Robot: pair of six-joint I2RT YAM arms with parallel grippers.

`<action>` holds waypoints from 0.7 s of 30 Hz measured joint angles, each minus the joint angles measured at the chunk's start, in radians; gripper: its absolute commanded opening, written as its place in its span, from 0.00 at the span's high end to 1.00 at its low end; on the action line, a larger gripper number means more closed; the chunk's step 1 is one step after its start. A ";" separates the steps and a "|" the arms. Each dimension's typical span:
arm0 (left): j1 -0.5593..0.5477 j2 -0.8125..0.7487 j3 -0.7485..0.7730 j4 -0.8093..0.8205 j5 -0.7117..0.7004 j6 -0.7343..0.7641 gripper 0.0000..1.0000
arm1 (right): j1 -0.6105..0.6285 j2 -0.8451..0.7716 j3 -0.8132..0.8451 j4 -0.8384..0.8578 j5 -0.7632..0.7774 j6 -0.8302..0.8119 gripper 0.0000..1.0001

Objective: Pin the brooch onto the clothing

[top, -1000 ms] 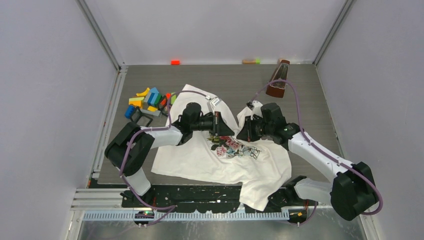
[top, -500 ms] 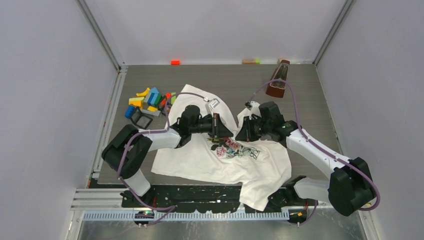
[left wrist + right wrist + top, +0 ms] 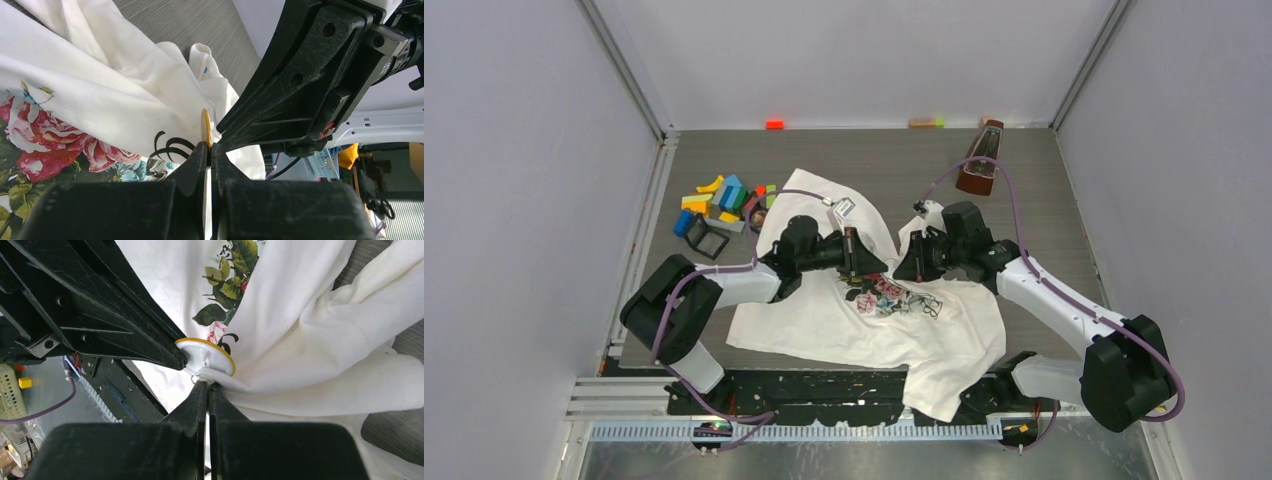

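The white T-shirt [image 3: 854, 320] with a rose print and dark lettering lies crumpled mid-table. My left gripper [image 3: 871, 262] is shut on the edge of a round yellow-rimmed brooch [image 3: 205, 127], seen edge-on in the left wrist view. The brooch [image 3: 206, 355] shows its white back in the right wrist view. My right gripper [image 3: 900, 268] is shut on a pinched fold of the T-shirt [image 3: 300, 360] right under the brooch. The two grippers meet tip to tip above the print. The brooch's pin is hidden.
A pile of coloured blocks [image 3: 720, 200] lies at the left back. A brown metronome [image 3: 980, 160] stands at the right back. The end of my left arm's purple cable shows over the shirt's far edge. The shirt's hem hangs over the near table edge [image 3: 824, 385].
The left arm has shifted a little leftward and back while both grippers stay shut together above the print. The right arm has barely moved.
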 measured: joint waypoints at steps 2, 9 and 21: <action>0.002 -0.001 -0.004 0.005 -0.002 -0.006 1.00 | 0.000 0.000 0.000 0.000 0.000 0.000 0.93; 0.034 -0.013 -0.009 0.036 0.036 -0.029 1.00 | -0.011 -0.046 0.000 -0.011 0.000 -0.013 0.64; 0.098 -0.049 -0.020 0.161 0.217 -0.110 1.00 | -0.089 -0.266 -0.121 0.148 -0.154 0.012 0.44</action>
